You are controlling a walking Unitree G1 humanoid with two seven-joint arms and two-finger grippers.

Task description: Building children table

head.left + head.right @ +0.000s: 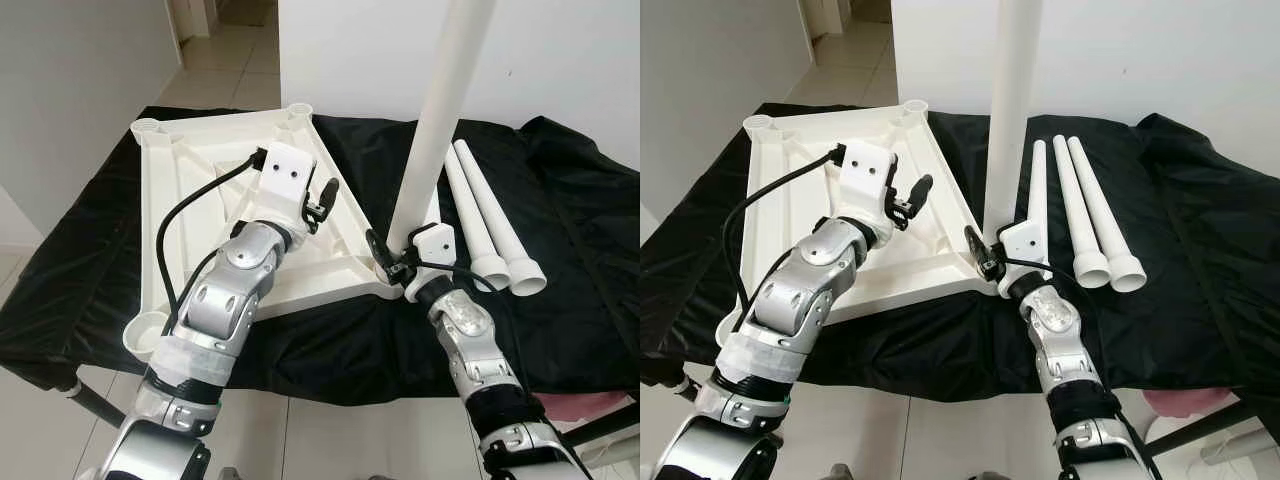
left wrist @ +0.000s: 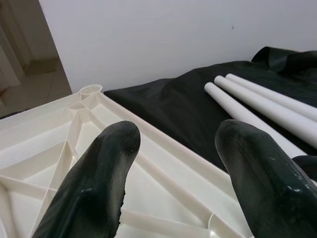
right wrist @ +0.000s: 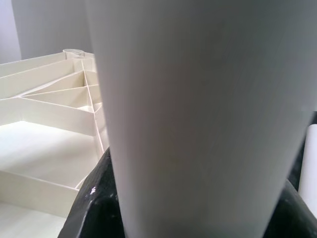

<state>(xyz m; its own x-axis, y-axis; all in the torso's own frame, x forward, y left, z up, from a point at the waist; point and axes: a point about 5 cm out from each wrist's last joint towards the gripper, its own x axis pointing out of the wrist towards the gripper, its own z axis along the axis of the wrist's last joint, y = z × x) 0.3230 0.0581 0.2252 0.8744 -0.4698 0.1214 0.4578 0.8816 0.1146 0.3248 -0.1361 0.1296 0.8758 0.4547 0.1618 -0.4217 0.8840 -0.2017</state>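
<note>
The white plastic table top lies upside down on a black cloth, with a round socket at each corner. My right gripper is shut on a white table leg, which it holds upright at the top's near right corner. In the right wrist view that leg sits between the black fingers. My left gripper hovers open over the top's right rim, with nothing between its fingers. Three more white legs lie side by side on the cloth to the right.
The black cloth covers a low table whose front edge is close to me. A white wall stands right behind it. Tiled floor and a doorway lie at the far left. Something pink shows under the table at the right.
</note>
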